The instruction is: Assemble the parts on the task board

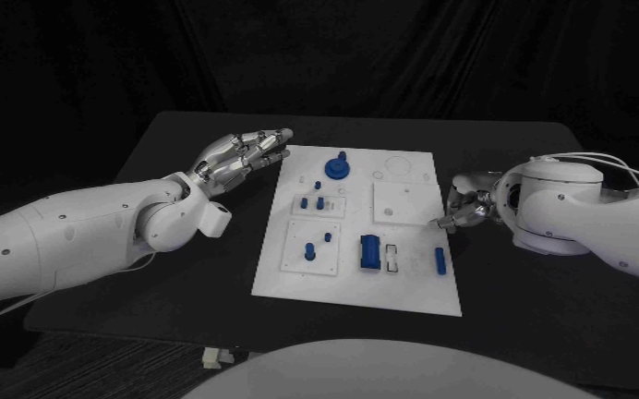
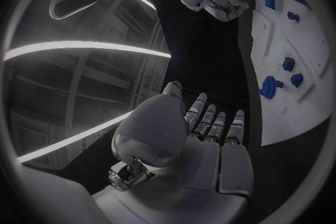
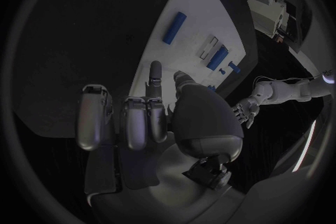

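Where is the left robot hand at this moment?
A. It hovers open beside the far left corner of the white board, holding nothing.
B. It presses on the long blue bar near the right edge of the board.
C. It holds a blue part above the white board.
A: in the head view the left robot hand has its fingers stretched out and empty, beside the far left corner of the white board.

My silver, metal-looking left hand (image 1: 244, 157) has a soft sheen on its segmented fingers, and my white arm shells (image 1: 80, 233) look like smooth, slightly glossy plastic. The flat white task board (image 1: 413, 284) looks matt like the black table (image 1: 174, 279) under it. The small blue parts (image 1: 369, 252) look like smooth plastic.
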Controlling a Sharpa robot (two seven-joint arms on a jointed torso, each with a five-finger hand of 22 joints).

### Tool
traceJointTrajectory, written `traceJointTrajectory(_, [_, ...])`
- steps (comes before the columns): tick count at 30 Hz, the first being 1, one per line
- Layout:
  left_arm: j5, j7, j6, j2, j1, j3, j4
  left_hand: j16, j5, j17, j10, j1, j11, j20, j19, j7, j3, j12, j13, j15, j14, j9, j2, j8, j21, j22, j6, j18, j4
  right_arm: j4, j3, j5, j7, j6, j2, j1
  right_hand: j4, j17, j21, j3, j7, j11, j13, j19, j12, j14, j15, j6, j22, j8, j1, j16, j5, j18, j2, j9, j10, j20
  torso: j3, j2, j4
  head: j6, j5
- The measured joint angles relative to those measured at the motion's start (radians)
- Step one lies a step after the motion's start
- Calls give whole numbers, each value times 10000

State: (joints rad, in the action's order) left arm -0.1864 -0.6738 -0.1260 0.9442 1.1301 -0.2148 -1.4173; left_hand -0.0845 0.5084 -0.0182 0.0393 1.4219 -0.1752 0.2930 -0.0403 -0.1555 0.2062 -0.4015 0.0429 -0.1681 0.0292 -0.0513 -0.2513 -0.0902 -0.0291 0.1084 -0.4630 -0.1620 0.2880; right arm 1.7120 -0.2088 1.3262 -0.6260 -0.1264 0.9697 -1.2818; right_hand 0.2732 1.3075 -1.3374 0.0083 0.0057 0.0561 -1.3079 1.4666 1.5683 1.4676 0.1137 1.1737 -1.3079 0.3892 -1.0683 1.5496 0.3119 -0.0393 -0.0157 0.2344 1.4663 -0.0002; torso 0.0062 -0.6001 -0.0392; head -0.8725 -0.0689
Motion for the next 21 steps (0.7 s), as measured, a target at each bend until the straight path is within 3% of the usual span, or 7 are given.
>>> traceJointTrajectory(4, [0,1,-2,0,0,0,0,0,0,0,0,0,0,0,0,0,-27,-11,0,0,0,0,0,0,0,0,0,0,-27,-17,3,-50,-29,-141,-9,131,-43,0,105,-40,0,0,0,0,0,0,0,0,0,-231,0,-46,0,0,0,-64,0,0,0,3,1,0,-40])
traceJointTrajectory(13, [0,5,-4,24,0,0,-4,0,0,1,0,0,0,0,0,0,-27,-10,-2,0,0,1,0,-40,0,-1,0,0,-27,15,1,-115,-65,-352,-13,364,-404,-1,619,72,73,-1,1,0,0,0,0,0,1,-895,-224,-126,127,-1,45,-282,0,0,0,4,1,0,12])
traceJointTrajectory(14, [0,6,-4,24,0,0,-4,0,0,1,0,0,0,0,0,0,-26,-10,-2,0,0,1,0,-40,0,-1,0,-1,-27,20,1,-119,-67,-361,-13,381,-456,-1,707,75,73,0,1,0,0,0,0,0,1,-944,-244,-126,127,-13,25,-297,0,0,0,4,1,0,12])
traceJointTrajectory(15, [0,7,-4,24,0,0,-4,0,0,1,0,0,0,0,0,0,-27,-10,-2,0,0,1,0,-40,0,-1,1,0,-27,25,1,-122,-69,-368,-13,397,-490,-1,809,103,79,-1,2,0,0,0,0,-6,2,-998,-252,-126,127,-150,33,-312,0,0,0,4,1,0,12])
traceJointTrajectory(21, [0,16,-4,24,0,0,-12,0,0,1,0,0,0,0,0,0,-26,-10,7,0,-1,1,0,-40,0,-1,1,0,-27,34,1,-134,-77,-390,-26,496,-694,-1,1008,217,114,-1,2,0,0,0,0,-41,2,-1231,-439,-125,127,-159,40,-365,0,0,0,5,2,0,19])
